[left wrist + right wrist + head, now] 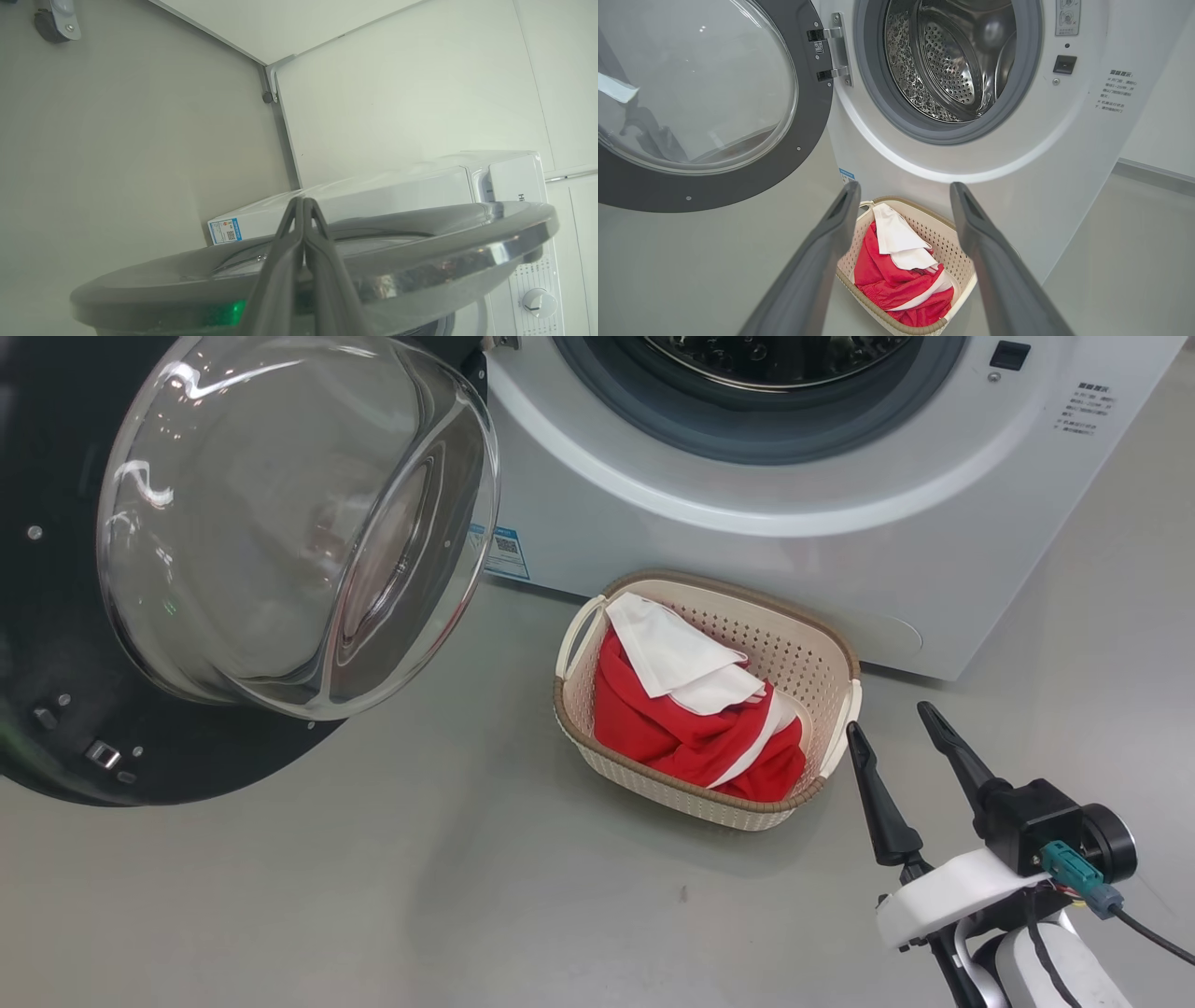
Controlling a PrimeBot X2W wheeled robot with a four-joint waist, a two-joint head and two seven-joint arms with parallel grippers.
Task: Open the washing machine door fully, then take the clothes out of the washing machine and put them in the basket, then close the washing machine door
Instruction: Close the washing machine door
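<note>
I find the clothes in the basket: red fabric with a white stripe below, and a white piece on top at the end nearer the washer. The basket sits on the floor just in front of the washer, below its opening. I cannot tell whether it touches the front panel. Inside the grey gasket, the drum shows bare perforated steel.

The door stands swung out from the washer on its hinge, at the left of the opening, with its glass bowl exposed.

Right gripper: the jaws are spread wide with nothing between them. It hangs in front of the washer, farther out than the basket and toward the washer's right side, with its fingers aimed at the front panel.

Left gripper: the fingers are pressed together and hold nothing. In the left wrist view they cross the door's chrome rim, tips pointing toward the washer's front panel. I cannot tell whether they touch the rim.
</note>
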